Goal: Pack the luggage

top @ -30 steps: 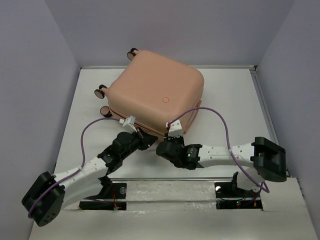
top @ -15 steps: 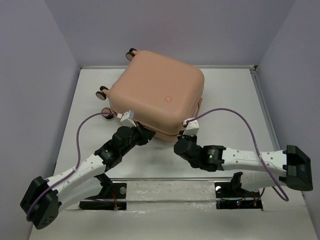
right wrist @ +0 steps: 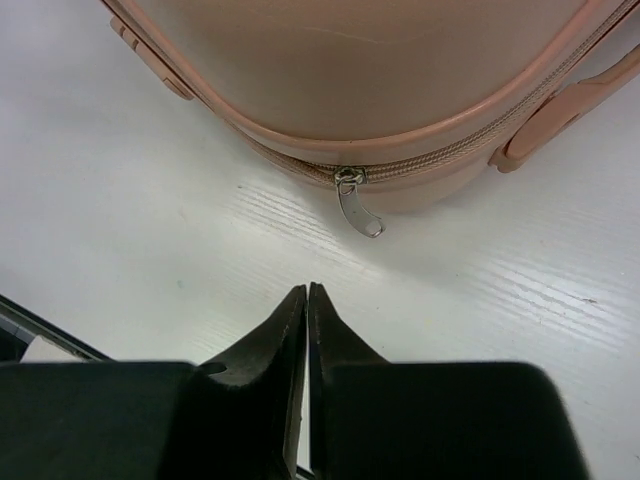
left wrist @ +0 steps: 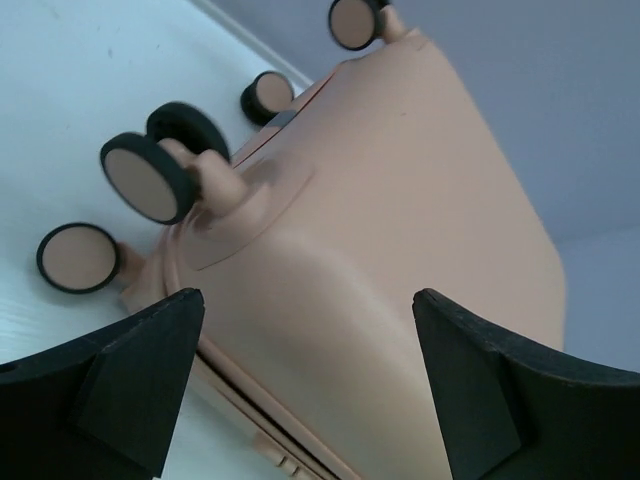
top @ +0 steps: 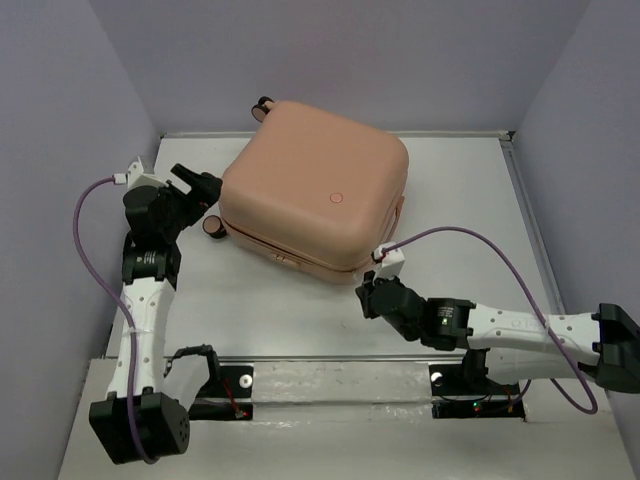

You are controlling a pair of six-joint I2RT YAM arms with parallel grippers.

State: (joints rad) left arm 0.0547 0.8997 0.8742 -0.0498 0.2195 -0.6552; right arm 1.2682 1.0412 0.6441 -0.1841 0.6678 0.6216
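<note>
Looking down at the white table (top: 260, 310), I see the luggage (top: 315, 195) lying closed at its far centre: peach-pink hard shell, rounded corners, contents hidden. My left gripper (top: 198, 187) gapes, released, beside the black-rimmed wheels (left wrist: 145, 178). My right gripper (right wrist: 306, 292) is clenched on nothing near the zipper pull (right wrist: 358, 208).

A robot test cell in a lab is suggested: a white table (top: 300, 310) is boxed in by plain pale-violet walls (top: 60, 120). A left arm (top: 140, 310) and right arm (top: 510, 325) are bolted at its near edge, and purple cables (top: 450, 231) are strung along them.
</note>
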